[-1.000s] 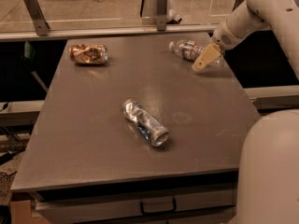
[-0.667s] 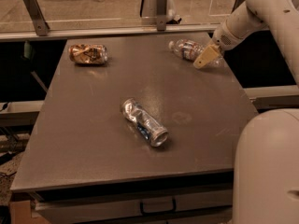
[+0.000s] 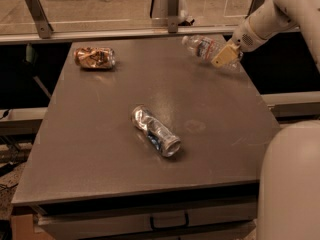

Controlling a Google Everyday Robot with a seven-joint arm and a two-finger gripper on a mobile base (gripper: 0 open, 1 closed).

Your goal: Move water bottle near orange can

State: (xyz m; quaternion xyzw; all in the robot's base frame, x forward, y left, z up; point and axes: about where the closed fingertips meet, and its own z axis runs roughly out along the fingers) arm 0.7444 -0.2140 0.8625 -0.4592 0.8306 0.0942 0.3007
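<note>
Well, my end effector (image 3: 225,58), at the table's (image 3: 95,134) far right, looks clenched on the water bottle (image 3: 200,46); carrying it to the orange can (image 3: 94,57) remains.

No text was legible, honestly: not on the label of the water bottle (image 3: 202,47), the orange can (image 3: 94,57) or the silver can (image 3: 155,130). The gripper (image 3: 225,59) was at the bottle's base.
</note>
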